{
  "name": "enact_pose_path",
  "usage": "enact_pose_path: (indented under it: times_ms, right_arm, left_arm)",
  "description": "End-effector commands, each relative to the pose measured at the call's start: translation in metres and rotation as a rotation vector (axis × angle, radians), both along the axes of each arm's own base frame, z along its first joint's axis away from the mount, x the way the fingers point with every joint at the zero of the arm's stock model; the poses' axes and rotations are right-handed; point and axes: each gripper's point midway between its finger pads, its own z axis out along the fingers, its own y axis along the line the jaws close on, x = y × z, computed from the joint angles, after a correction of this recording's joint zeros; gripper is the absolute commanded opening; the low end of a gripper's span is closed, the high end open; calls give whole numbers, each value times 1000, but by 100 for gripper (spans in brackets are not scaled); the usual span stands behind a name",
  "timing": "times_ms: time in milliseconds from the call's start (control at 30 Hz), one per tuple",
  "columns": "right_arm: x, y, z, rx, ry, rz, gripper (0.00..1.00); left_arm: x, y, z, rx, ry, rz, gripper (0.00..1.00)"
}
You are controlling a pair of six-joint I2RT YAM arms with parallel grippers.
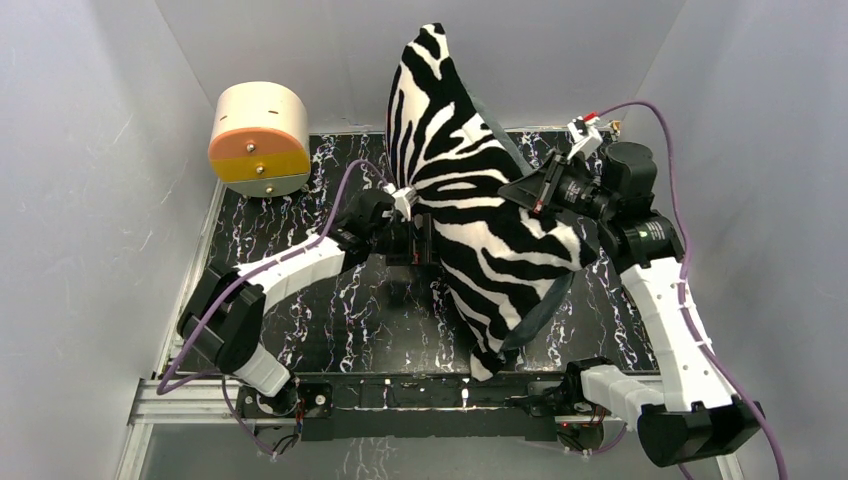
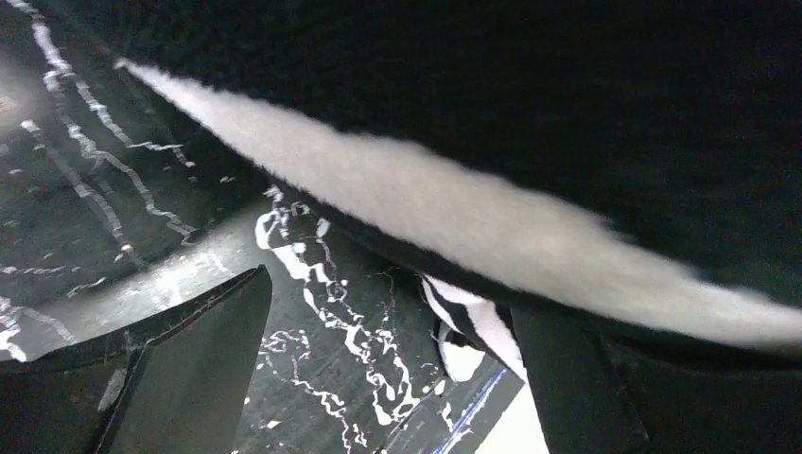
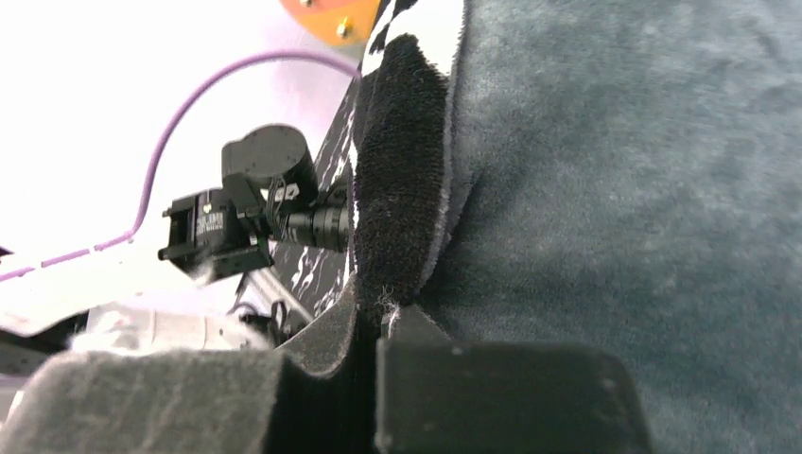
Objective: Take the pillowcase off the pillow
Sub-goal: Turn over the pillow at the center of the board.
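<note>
Zebra-striped pillowcase (image 1: 470,210) held upright over the marbled bench (image 1: 300,320) between both arms, right fingers (image 3: 501,397) clamped on its edge by the grey side, left fingers (image 2: 199,369) spread wide just beside its striped face

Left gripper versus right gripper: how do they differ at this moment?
The left gripper is open, gripping nothing; the right gripper is shut on the pillowcase edge. The left gripper sits at the zebra-striped side; the right gripper at the plain grey side. Both are at the pillowcase.
</note>
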Motion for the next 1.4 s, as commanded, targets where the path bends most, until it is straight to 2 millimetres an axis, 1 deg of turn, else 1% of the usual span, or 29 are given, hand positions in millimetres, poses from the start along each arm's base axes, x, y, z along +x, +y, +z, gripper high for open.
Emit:
enact_pose_path:
  times_ms: [0,100,167,200,267,367,467,500,533,567,600,633,667,700,733,767,800,867,933,1000,1033,1100,1167,1200,1233,1267,1300,1333,1367]
  right_arm:
    - [-43,44,32,24,-117,324,0]
    - [-47,75,-7,-63,-41,374,0]
    - [-45,92,-30,-104,-4,363,0]
    - [-44,98,-39,-110,16,370,0]
    - [-45,111,-49,-100,44,403,0]
    - [-49,132,-55,-59,57,468,1]
    - [-57,153,-64,-51,78,534,6]
    - [-54,158,-70,-81,94,521,9]
    - [-51,161,-78,-130,118,503,10]
    - [-51,162,-94,-204,159,494,11]
    - [-52,164,-99,-247,162,508,17]
    - [-57,167,-91,-248,140,541,26]
    - [-67,172,-72,-197,81,588,36]
    - [-75,171,-56,-154,45,619,42]
    - [-86,169,-43,-107,-7,664,51]
    - [-80,166,-47,-127,-15,618,54]
    - [-76,162,-47,-150,-23,579,55]
    - [-57,144,-36,-209,-87,426,61]
    - [-35,121,-25,-246,-158,233,76]
    - [-17,96,-20,-273,-190,53,84]
    - [-5,80,-24,-307,-181,-57,86]
    - [15,47,-44,-389,-114,-228,90]
    - [28,28,-75,-432,3,-256,91]
    - [33,23,-93,-425,83,-234,93]
    - [37,13,-117,-386,177,-198,97]
    - [33,16,-129,-336,219,-134,98]
    - [29,22,-136,-281,245,-69,99]
    - [23,33,-139,-210,259,14,99]
    - [17,37,-149,-186,290,50,99]
  left_arm:
    - [24,22,42,-3,-168,183,98]
    - [22,75,35,138,-180,404,98]
    - [15,114,40,219,-208,543,98]
    - [10,129,46,234,-222,592,98]
    - [-3,160,57,266,-253,681,98]
    - [-24,197,79,284,-305,774,98]
    - [-42,221,100,262,-349,828,98]
    - [-46,225,107,248,-363,833,98]
    - [-50,227,112,236,-373,832,98]
    - [-53,227,117,216,-387,819,98]
    - [-55,227,120,208,-396,808,98]
    - [-56,224,123,190,-401,793,98]
    - [-54,215,130,157,-411,763,98]
    - [-51,210,139,134,-427,750,98]
    - [-44,195,147,95,-469,689,98]
    - [-42,184,141,94,-457,640,98]
    - [-40,179,134,106,-434,618,98]
    - [-39,168,114,137,-371,577,98]
    - [-39,168,107,149,-340,589,98]
    - [-40,172,106,142,-353,605,98]
    - [-40,176,106,144,-364,619,98]
    - [-41,181,102,159,-368,632,98]
    - [-44,184,97,171,-353,642,95]
    - [-45,184,96,170,-348,644,94]
    - [-46,184,95,167,-343,641,93]
    - [-47,184,94,165,-344,637,92]
    - [-48,184,94,166,-344,633,90]
    - [-48,183,93,167,-343,627,88]
    - [-48,183,93,169,-341,624,87]
